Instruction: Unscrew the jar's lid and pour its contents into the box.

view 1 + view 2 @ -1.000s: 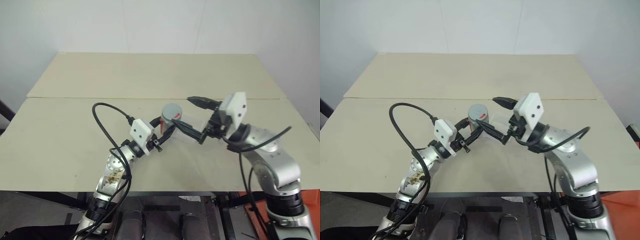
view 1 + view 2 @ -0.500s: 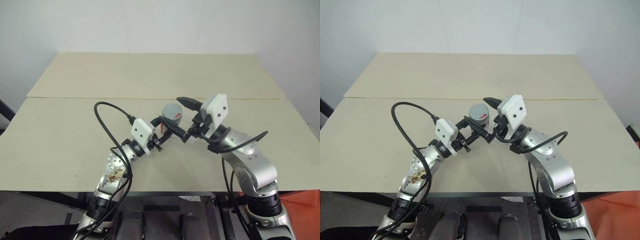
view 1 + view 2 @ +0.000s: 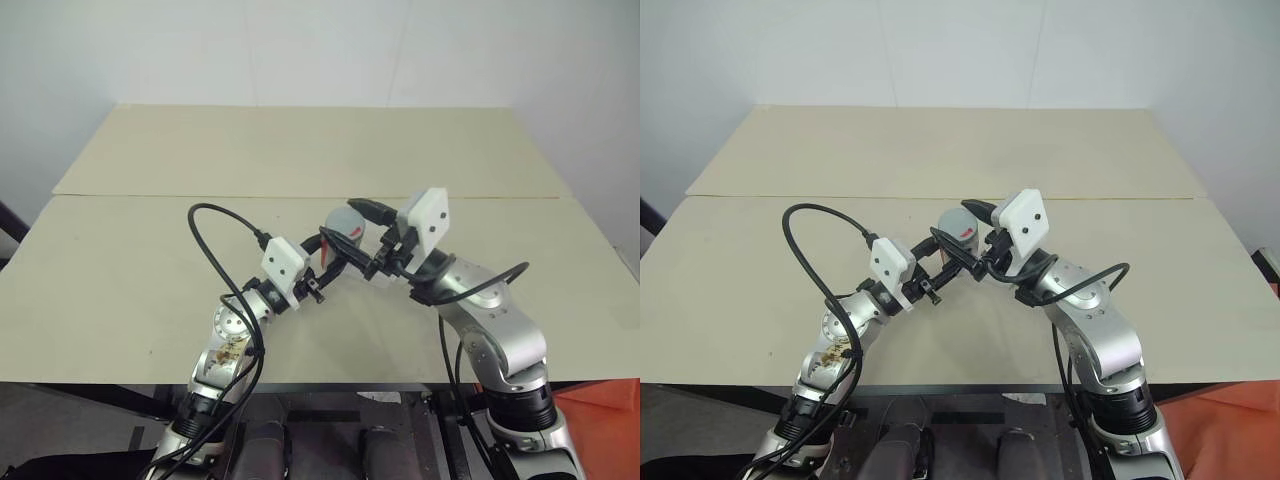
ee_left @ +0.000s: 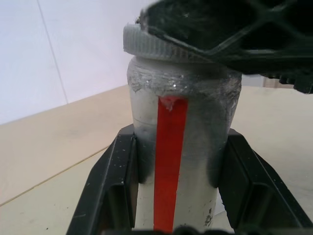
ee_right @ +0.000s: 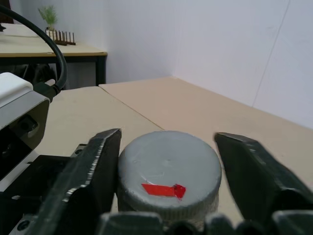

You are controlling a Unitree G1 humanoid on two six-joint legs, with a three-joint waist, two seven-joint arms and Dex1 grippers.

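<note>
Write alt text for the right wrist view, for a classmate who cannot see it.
The right gripper has its two black jaws either side of the lid, a round grey screw cap with a small red mark, which is on the jar. Beyond lie the pale table and a white wall; the left gripper's white housing is beside the jar.

Jar (image 4: 171,161) cut off by the left wrist view's lower edge; base unseen, flanks covered by left gripper (image 4: 173,196) fingers (image 4: 115,186). Lid (image 5: 168,171) top masked in the left wrist view by a black finger of the right gripper (image 5: 168,196). Contact between right-hand finger (image 5: 259,181) and lid rim not discernible in the right wrist view. Contents enclosed, unseen. Box largely screened behind right gripper in the head views; outline too faint to trace. Jar body (image 3: 962,228) mostly covered by both grippers.
</note>
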